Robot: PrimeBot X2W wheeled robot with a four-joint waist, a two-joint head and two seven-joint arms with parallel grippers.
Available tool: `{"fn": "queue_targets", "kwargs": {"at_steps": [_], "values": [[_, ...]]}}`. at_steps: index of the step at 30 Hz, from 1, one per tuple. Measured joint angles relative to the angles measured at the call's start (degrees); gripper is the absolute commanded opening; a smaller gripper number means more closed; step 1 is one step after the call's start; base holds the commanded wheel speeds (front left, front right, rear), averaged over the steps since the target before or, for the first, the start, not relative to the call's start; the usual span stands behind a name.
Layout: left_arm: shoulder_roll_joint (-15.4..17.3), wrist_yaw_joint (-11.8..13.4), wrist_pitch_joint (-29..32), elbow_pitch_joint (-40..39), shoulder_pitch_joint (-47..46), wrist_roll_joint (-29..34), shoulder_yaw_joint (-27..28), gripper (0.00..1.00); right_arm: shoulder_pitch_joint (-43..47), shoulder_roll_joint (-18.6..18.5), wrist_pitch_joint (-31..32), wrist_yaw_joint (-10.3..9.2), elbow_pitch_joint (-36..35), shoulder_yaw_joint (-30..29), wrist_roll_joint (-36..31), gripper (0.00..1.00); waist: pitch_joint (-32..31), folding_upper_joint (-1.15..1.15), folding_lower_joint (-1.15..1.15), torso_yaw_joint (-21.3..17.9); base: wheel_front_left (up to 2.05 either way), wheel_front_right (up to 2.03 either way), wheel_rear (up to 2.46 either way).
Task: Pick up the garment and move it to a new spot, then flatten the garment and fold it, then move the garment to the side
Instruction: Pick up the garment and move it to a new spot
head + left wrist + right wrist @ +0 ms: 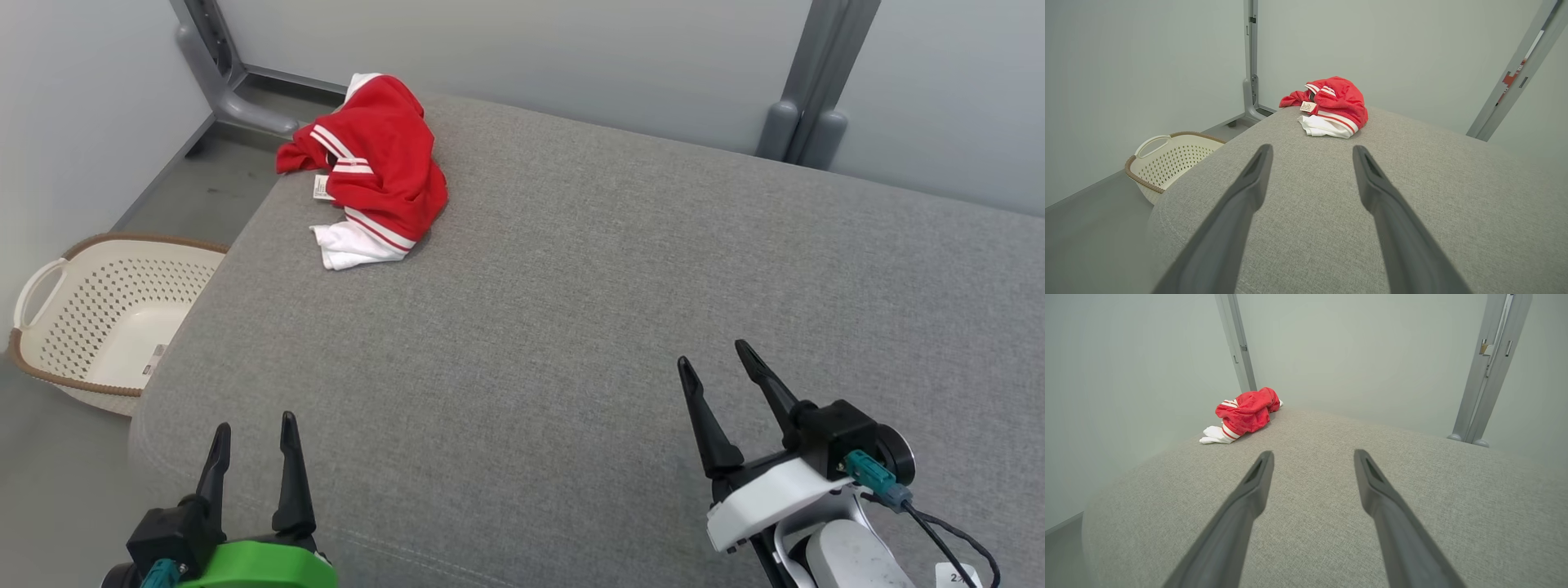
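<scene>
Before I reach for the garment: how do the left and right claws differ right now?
The left claw has a green mount; the right claw a white one. The left claw hovers at the near left edge of the grey fabric cushion; the right claw is further in over it. Shared: both are open, empty and well short of the crumpled red and white garment.
</scene>
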Motion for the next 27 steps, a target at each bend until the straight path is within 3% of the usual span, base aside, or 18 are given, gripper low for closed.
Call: {"fn": "queue_targets", "kwargs": {"at_steps": [9,14,20,27], "values": [[0.03,0.44,0.0,-1.16,0.29,-1.0,2.86,1.0,-0.8,0.0,0.01,0.0,-0.77,-0.69,-0.91,1.0,0.77,0.0,0.0,-1.11,0.0,0.0,0.0],[1.77,0.79,0.0,-3.02,-1.6,-0.8,6.13,1.0,-1.85,0.0,0.0,0.0,-2.32,-1.83,-2.86,1.0,2.67,0.0,0.0,-2.47,0.0,0.0,0.0],[8.72,0.21,1.11,-4.24,-12.34,2.08,7.48,1.0,-4.83,0.0,0.64,0.0,-4.52,-3.11,-5.97,1.0,6.38,0.0,0.0,-4.57,0.0,0.0,0.0],[18.34,-3.38,10.04,2.12,-31.59,5.04,4.43,1.0,-7.2,-0.01,3.71,0.0,-7.42,-2.63,-10.31,1.0,11.72,0.0,0.0,-7.51,0.0,0.0,0.0]]}}
